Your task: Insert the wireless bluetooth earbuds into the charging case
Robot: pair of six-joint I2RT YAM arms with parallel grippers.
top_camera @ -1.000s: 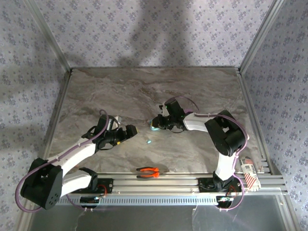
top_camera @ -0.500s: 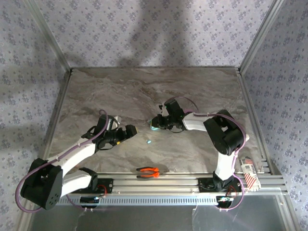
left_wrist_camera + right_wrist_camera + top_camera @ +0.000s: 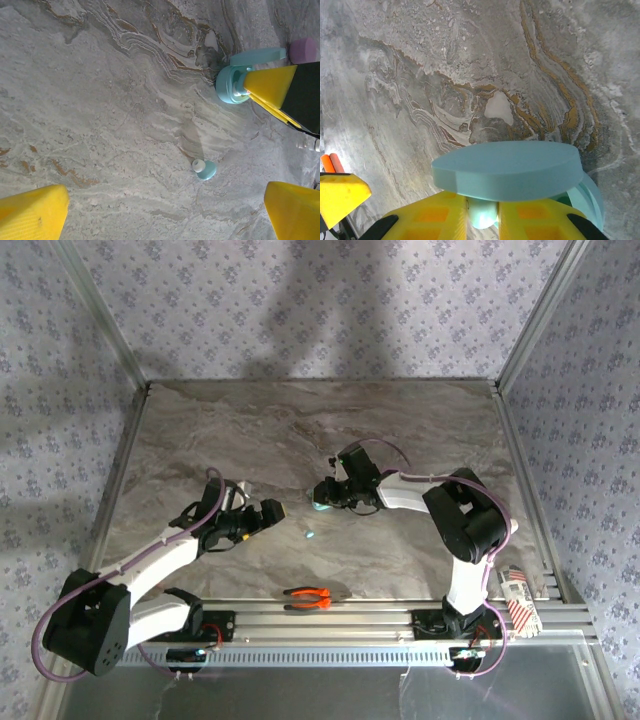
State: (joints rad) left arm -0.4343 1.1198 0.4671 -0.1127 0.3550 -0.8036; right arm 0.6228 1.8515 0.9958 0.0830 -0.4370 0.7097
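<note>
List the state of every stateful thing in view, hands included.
Left hand: open, empty, above the table.
Right hand: at the case, nearly closed around a pale teal piece; grip unclear.
Teal charging case: lid open.
Loose teal earbud: on the table, outside the case.
Pliers: lying flat, untouched.

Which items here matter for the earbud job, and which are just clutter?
Job: teal charging case, loose teal earbud, teal earbud at the right hand.
Clutter: pinkish-purple piece by the case, orange-handled pliers, red-striped object on the near rail.
</note>
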